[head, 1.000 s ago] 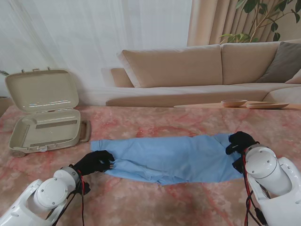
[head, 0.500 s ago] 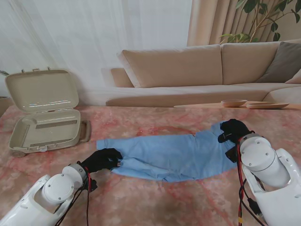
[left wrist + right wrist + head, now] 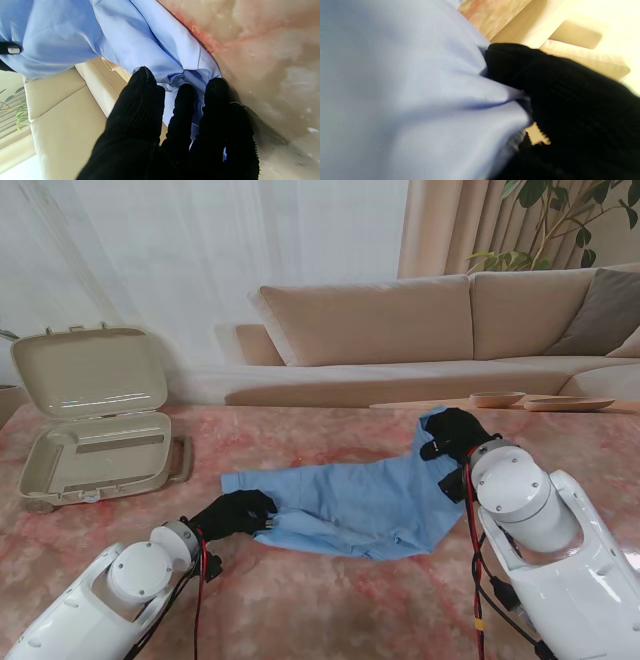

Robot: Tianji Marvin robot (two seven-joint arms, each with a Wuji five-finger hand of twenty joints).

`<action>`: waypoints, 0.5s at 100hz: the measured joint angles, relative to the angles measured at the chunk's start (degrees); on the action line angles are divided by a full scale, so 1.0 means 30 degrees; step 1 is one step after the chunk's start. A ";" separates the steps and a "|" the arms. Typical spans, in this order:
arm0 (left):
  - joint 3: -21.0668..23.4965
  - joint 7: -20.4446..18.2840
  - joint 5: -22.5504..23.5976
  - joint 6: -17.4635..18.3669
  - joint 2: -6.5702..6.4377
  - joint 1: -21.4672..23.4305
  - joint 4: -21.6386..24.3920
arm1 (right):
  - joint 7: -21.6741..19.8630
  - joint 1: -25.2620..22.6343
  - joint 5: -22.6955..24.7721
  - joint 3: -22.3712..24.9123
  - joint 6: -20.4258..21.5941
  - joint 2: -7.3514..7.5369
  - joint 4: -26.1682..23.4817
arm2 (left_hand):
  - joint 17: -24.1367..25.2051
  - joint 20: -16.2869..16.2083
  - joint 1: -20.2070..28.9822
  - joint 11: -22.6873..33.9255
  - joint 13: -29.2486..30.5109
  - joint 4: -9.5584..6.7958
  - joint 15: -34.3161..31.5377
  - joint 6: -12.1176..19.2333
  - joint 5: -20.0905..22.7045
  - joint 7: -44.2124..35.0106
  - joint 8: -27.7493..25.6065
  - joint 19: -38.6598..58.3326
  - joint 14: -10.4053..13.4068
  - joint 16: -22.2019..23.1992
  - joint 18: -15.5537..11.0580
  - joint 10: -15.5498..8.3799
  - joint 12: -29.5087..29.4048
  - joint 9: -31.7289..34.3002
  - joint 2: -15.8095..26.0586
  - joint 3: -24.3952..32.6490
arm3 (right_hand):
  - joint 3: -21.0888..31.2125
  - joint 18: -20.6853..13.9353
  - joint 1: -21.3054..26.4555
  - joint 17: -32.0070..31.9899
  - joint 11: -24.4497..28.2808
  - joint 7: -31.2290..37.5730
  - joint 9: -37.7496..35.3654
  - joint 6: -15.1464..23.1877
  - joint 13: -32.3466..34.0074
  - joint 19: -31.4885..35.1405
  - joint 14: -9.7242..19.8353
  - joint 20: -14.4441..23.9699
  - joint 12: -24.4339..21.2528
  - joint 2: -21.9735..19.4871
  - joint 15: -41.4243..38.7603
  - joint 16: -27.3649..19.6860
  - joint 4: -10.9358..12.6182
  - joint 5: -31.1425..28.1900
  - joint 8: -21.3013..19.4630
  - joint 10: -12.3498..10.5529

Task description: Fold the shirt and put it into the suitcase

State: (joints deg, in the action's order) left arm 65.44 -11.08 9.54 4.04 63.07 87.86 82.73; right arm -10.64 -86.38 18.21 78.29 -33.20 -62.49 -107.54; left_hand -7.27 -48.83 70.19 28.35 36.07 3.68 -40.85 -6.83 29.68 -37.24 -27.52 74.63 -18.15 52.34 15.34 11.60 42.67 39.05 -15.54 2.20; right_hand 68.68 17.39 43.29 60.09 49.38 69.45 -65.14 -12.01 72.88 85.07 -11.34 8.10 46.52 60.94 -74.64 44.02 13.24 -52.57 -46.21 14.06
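The light blue shirt (image 3: 350, 500) lies across the middle of the pink marbled table (image 3: 300, 610), its right end lifted off the surface. My right hand (image 3: 455, 435), in a black glove, is shut on that raised end; the right wrist view shows blue cloth (image 3: 407, 100) pinched against the black fingers (image 3: 545, 82). My left hand (image 3: 235, 512) is part open at the shirt's left end, low by the table; in the left wrist view its fingertips (image 3: 145, 82) touch a bunched fold of the shirt (image 3: 155, 45). The beige suitcase (image 3: 95, 445) stands open at the far left.
A beige sofa (image 3: 420, 330) runs behind the table. A wooden bowl (image 3: 497, 398) and a flat tray (image 3: 565, 403) sit at the far right edge. A potted plant (image 3: 560, 220) stands in the back right corner.
My right hand has lifted the shirt's right end and carried it left and farther from me. My left hand has moved right with its end, so the shirt has bunched shorter.
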 measured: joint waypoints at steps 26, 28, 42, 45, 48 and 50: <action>-0.0624 0.0033 -0.0570 0.0452 0.0143 -0.0566 -0.0581 | 0.0461 0.1707 -0.1156 -0.1766 -0.0508 -0.0323 0.0438 | -0.0003 0.0000 0.0000 0.0000 0.0000 0.0000 0.0000 -0.0001 0.0000 0.0000 0.0000 0.0000 0.0050 0.0000 -0.0228 0.0002 0.0000 0.0000 0.0000 0.0000 | 0.0002 0.0009 0.0000 -0.0003 0.0001 0.0000 0.0000 -0.0003 0.0000 0.0005 -0.0003 -0.0004 0.0000 0.0000 -0.0002 0.0000 0.0002 0.0000 0.0000 0.0006; -0.0662 0.0033 -0.0603 0.0476 0.0152 -0.0603 -0.0616 | 0.0518 0.1816 -0.1255 -0.1885 -0.0546 -0.0350 0.0483 | -0.0004 0.0000 0.0000 0.0000 0.0000 0.0000 0.0001 -0.0002 0.0000 0.0000 0.0000 0.0000 0.0053 -0.0003 -0.0245 0.0002 0.0000 0.0000 0.0000 0.0000 | 0.0002 0.0009 0.0001 0.0079 0.0001 0.0000 0.0000 -0.0003 0.0000 0.0224 -0.0007 0.0088 0.0000 0.0000 -0.0020 0.0000 0.0002 0.0000 0.0000 0.0006; -0.0826 0.0032 -0.0809 0.0564 0.0229 -0.0788 -0.0809 | 0.0865 0.2506 -0.1729 -0.2690 -0.0747 -0.0558 0.0792 | -0.0010 0.0000 0.0000 0.0000 0.0000 0.0000 0.0003 -0.0002 0.0000 0.0000 0.0000 0.0002 0.0062 -0.0005 -0.0269 0.0004 0.0000 -0.0001 0.0000 0.0000 | 0.0002 0.0052 0.0002 0.0012 0.0001 0.0000 0.0000 -0.0004 0.0000 0.0057 -0.0019 0.0217 0.0000 0.0000 -0.0046 0.0000 0.0004 0.0000 0.0000 0.0019; -0.0846 0.0032 -0.0833 0.0570 0.0242 -0.0808 -0.0829 | 0.0940 0.2636 -0.1825 -0.2847 -0.0784 -0.0607 0.0853 | -0.0010 0.0000 0.0000 0.0000 0.0000 0.0000 0.0004 -0.0002 0.0000 0.0000 0.0000 0.0002 0.0064 -0.0006 -0.0274 0.0004 0.0000 -0.0001 0.0000 0.0000 | 0.0002 0.0070 0.0002 0.0010 0.0001 0.0000 0.0000 -0.0004 0.0000 0.0055 -0.0028 0.0217 0.0000 0.0000 -0.0046 0.0000 0.0006 0.0000 0.0000 0.0022; -0.0860 0.0032 -0.0847 0.0572 0.0251 -0.0820 -0.0839 | 0.1026 0.2762 -0.1932 -0.3004 -0.0816 -0.0656 0.0911 | -0.0010 0.0000 0.0000 0.0000 0.0000 0.0000 0.0004 -0.0002 0.0000 0.0000 0.0000 0.0002 0.0064 -0.0006 -0.0279 0.0005 0.0000 -0.0001 0.0000 0.0000 | 0.0002 0.0096 0.0002 0.0006 0.0001 0.0000 0.0000 -0.0004 0.0000 0.0054 -0.0037 0.0217 0.0000 0.0000 -0.0046 0.0000 0.0006 0.0000 0.0000 0.0030; -0.0866 0.0032 -0.0853 0.0572 0.0257 -0.0825 -0.0843 | 0.1092 0.2845 -0.2022 -0.3109 -0.0836 -0.0688 0.0949 | -0.0010 0.0000 0.0000 0.0000 0.0000 0.0000 0.0006 -0.0002 0.0000 0.0000 0.0000 0.0002 0.0064 -0.0007 -0.0280 0.0005 0.0000 -0.0001 0.0000 0.0000 | 0.0002 0.0111 0.0003 0.0003 0.0001 0.0000 0.0000 -0.0005 0.0000 0.0053 -0.0047 0.0217 0.0000 0.0000 -0.0046 0.0000 0.0006 0.0000 0.0000 0.0038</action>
State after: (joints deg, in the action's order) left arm 62.84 -10.98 6.98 5.76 63.84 85.38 80.20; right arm -7.36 -77.84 12.14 68.96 -35.70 -64.55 -104.69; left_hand -7.30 -48.83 70.19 28.35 36.07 3.68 -40.83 -6.83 29.68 -37.24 -27.52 74.64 -17.95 52.31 14.50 11.62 42.67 39.04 -15.54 2.20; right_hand 68.69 17.72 43.29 60.10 49.38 69.45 -65.14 -12.03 72.88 85.23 -11.48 8.75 46.52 60.94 -74.78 44.02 13.25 -52.57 -46.21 14.18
